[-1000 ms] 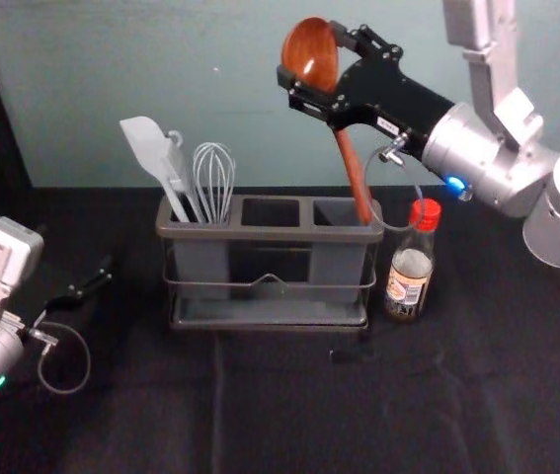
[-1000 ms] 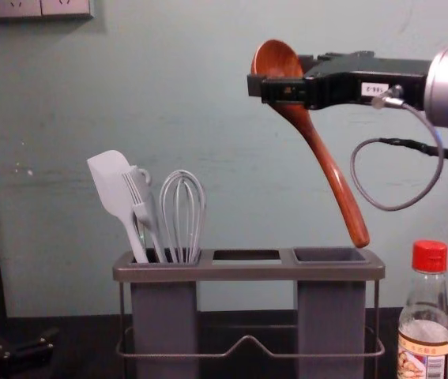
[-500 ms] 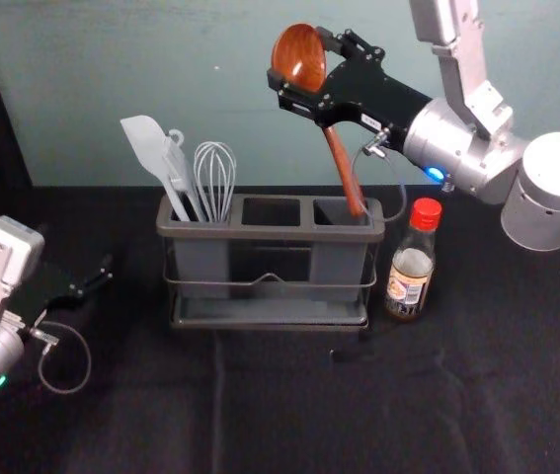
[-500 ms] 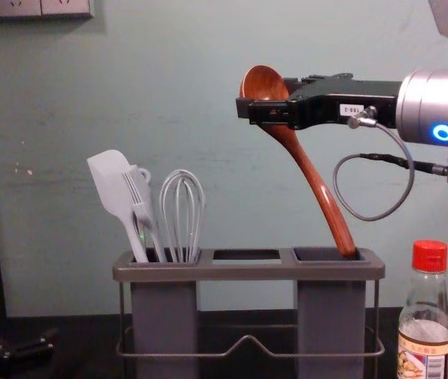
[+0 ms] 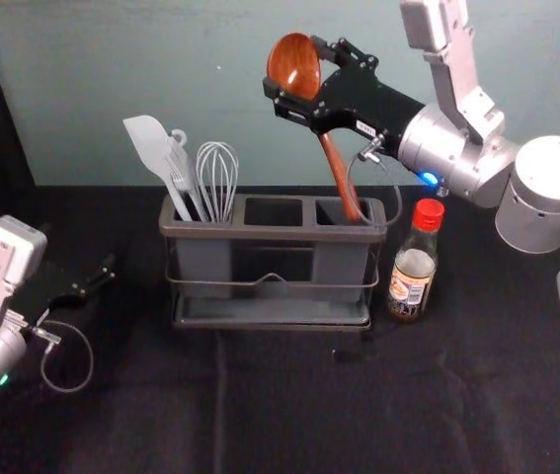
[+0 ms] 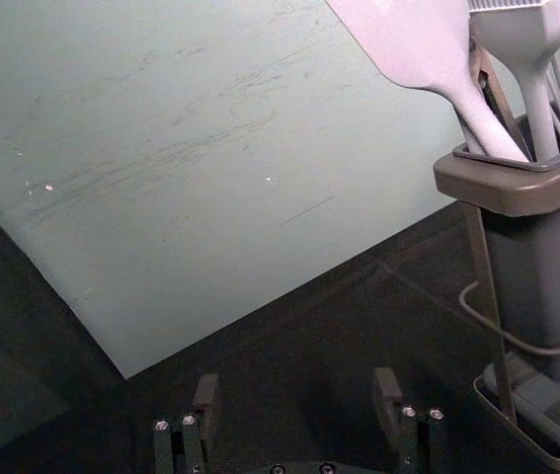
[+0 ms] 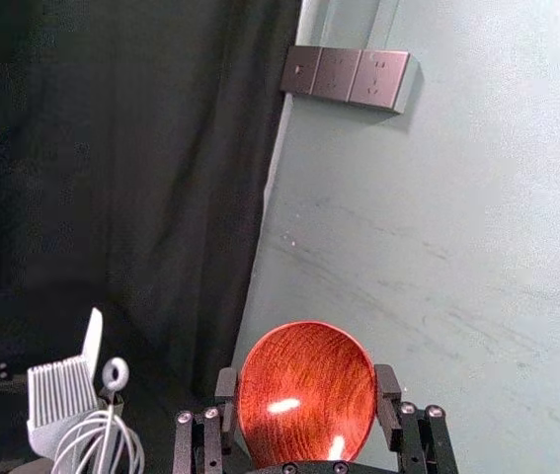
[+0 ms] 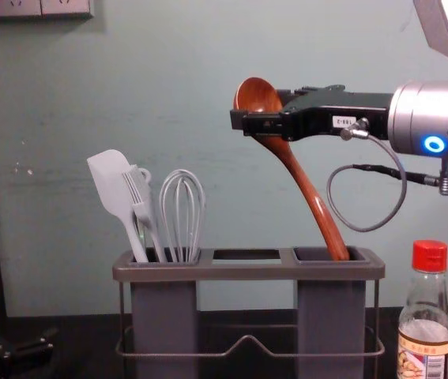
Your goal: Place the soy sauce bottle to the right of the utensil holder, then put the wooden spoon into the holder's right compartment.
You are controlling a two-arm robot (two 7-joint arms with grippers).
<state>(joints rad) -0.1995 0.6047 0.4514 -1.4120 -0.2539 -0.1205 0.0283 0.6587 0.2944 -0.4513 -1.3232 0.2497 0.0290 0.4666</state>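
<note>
My right gripper is above the holder's right part in the head view, shut on the wooden spoon by its bowl. In the right wrist view the spoon's bowl lies between the fingers of my right gripper. The spoon leans, and its handle tip dips into the right compartment of the utensil holder. Just right of the holder, the soy sauce bottle stands upright. My left gripper stays parked at the left; in its wrist view the left gripper is open and empty.
A spatula, a brush and a whisk stand in the holder's left compartment. Its middle compartment holds no utensil. A wall rises behind the holder, with sockets on it. Dark cloth covers the table.
My right gripper has moved down and left with the spoon. The handle tip went from above the right compartment to inside its opening. The bottle and left arm have stayed put.
</note>
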